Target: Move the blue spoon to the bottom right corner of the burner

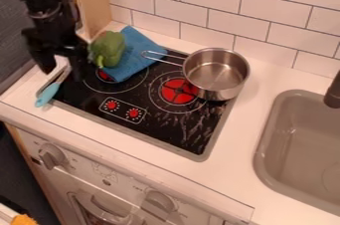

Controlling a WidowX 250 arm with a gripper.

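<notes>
**Light little spoon, awkward spot: where I'd grab it**

Closest to the camera there's the white toy oven front (100,181) with its grey knobs, then the white countertop (229,179). Next comes the black glass-look cooktop (169,132) with a grey rim, and its bottom right corner is where the spoon has to end up. That patch looks streaky and shiny, so I'd guess a smooth spoon could skate a bit if I let go too high.

Further back on the left is the light-blue and silver-grey spoon (47,94), lying by the cooktop's left edge, blue end toward the camera, grey length running up under me. Can't tell which end is the bowl. I'd call it light and stiff, not fragile, but slim and probably slippery on the grey part. My pick is around the middle, where blue meets grey, fingers across its width. Pinch only the far end and the blue part will likely droop or swing.

Past that: the stainless steel saucepan (215,74) at the back right, then the green plastic-looking pepper (108,49) on a folded blue cloth (136,50), close to my right finger, so I'd lift before heading over.

My black two-finger gripper (63,68) is at the back left above the spoon's grey end, fingers spread wide, nothing held.
</notes>
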